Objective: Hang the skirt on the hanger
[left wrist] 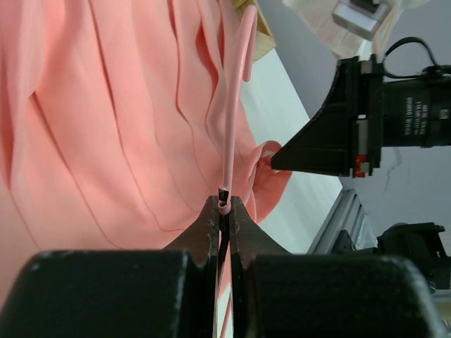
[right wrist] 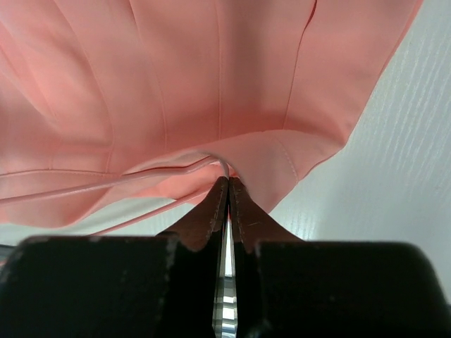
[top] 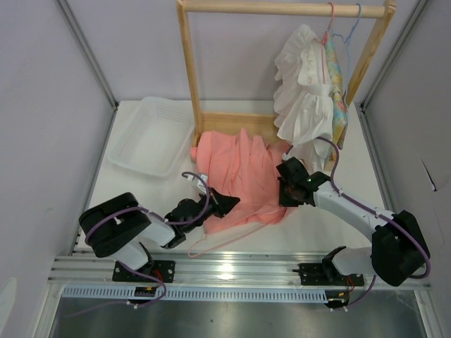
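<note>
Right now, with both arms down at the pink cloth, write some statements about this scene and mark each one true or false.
1. The left gripper is shut on the hanger. True.
2. The skirt hangs from the wooden rack. False: it lies on the table.
3. A white ruffled garment hangs on the rack. True.
4. The skirt is inside the white bin. False: it lies outside the bin, to its right.
5. The right gripper is wide open. False: its jaws are closed at the skirt's edge.

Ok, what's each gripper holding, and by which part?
Left gripper: the hanger, by its wire stem below the hook. Right gripper: shut at an edge of the skirt beside a hanger bend; cloth or wire, cannot tell.
</note>
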Controlling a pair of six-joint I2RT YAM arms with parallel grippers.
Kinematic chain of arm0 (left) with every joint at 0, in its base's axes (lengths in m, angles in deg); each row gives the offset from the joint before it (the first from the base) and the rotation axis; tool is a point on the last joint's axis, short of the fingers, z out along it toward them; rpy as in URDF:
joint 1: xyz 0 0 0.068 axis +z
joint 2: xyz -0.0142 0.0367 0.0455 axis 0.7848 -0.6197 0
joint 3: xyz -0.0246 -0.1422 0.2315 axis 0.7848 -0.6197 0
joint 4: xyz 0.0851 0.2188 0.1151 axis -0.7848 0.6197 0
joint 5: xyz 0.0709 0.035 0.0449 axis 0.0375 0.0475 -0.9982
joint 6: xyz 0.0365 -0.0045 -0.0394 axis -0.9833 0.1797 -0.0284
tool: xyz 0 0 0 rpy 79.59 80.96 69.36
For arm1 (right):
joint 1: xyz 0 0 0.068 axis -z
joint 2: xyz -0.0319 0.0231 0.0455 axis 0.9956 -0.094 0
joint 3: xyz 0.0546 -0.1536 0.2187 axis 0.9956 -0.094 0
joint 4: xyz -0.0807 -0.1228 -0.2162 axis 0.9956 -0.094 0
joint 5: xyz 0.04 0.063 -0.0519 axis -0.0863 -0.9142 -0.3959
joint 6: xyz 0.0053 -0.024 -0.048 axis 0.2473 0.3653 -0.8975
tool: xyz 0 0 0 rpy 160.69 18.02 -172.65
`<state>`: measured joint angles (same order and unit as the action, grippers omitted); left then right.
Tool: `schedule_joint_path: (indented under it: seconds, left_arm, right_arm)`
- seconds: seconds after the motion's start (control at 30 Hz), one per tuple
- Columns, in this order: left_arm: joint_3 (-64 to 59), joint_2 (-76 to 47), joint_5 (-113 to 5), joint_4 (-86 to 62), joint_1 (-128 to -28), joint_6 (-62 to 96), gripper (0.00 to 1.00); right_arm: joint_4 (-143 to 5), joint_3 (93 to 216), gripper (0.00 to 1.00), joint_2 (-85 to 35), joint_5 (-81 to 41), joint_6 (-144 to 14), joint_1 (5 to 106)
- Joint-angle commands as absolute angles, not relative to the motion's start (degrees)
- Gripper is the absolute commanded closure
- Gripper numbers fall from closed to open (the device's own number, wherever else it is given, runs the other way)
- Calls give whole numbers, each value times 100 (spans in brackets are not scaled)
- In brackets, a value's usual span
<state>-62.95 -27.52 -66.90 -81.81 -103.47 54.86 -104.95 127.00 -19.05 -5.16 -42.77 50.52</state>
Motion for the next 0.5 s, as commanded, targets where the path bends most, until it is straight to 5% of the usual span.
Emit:
schedule_joint_path:
  seconds: [0.0,0.37,0.47]
  left_arm:
    - [-6007,-2574,-6597,-10159,-10382,5470,100]
    - [-5918,-2284,-6527,-9657,-10435,5267,100]
    - [-6015,-2213,-6501,-9762,-10435,5215,100]
  right_arm:
    - [-10340,12678,93,-1980,-546,-4193,5007]
    - [-10296,12467,74,-2034,-344,-4052,4954]
    - [-10331,12520,56,-1928,-309,-4034,4963]
